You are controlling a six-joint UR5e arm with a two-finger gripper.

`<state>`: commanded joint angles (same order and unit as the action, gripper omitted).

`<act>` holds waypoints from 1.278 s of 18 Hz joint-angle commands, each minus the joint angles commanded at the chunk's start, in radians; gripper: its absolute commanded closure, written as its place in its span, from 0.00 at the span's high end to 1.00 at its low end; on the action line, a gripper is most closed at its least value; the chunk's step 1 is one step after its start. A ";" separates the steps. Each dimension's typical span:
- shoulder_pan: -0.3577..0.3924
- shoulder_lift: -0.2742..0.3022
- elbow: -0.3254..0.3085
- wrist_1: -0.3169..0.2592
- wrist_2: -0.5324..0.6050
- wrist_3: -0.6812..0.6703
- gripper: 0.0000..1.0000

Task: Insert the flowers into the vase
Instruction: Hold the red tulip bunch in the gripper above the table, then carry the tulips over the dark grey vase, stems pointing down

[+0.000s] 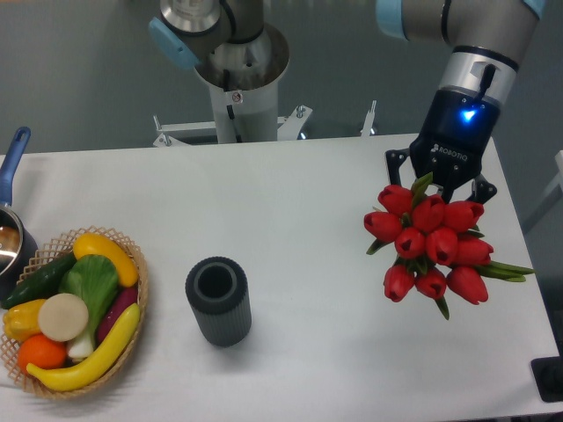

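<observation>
The flowers (433,243), a tight bunch of red tulips with green leaves, are at the right side of the table, blooms facing the camera. My gripper (437,195) comes down from above right behind them. Its two dark fingers (393,164) straddle the top of the bunch, their tips hidden behind the blooms, and it looks shut on the stems. The vase (218,301), a dark grey ribbed cylinder with a round open top, stands upright near the table's middle front, well to the left of the flowers and apart from the gripper.
A wicker basket (139,280) of vegetables and fruit sits at the front left. A blue-handled pot (12,154) pokes in at the left edge. The arm's base column (239,88) stands behind the table. The table's right edge runs close beside the flowers.
</observation>
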<state>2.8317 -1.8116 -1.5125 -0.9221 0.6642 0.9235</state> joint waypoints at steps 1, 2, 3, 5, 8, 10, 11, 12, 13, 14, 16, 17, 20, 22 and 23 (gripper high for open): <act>-0.002 0.000 -0.008 0.012 0.000 -0.002 0.28; -0.002 0.000 -0.009 0.023 0.000 -0.006 0.28; -0.002 0.000 -0.009 0.023 0.000 -0.009 0.28; 0.000 0.000 -0.009 0.025 -0.002 -0.014 0.28; -0.002 0.000 -0.009 0.025 -0.002 -0.017 0.28; -0.002 -0.002 -0.009 0.025 0.000 -0.015 0.28; -0.003 -0.002 -0.008 0.026 0.000 -0.015 0.28; -0.003 -0.005 -0.006 0.026 0.000 -0.015 0.28; -0.005 -0.006 -0.006 0.026 0.000 -0.015 0.28; -0.008 -0.006 -0.009 0.026 0.000 -0.015 0.28; -0.012 -0.006 -0.012 0.026 0.000 -0.015 0.28; -0.014 -0.006 -0.011 0.026 0.000 -0.015 0.28; -0.035 -0.014 -0.014 0.028 0.000 -0.014 0.28; -0.049 -0.026 -0.021 0.055 0.002 -0.012 0.28; -0.054 -0.029 -0.029 0.077 0.002 -0.012 0.28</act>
<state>2.7781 -1.8407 -1.5416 -0.8454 0.6657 0.9112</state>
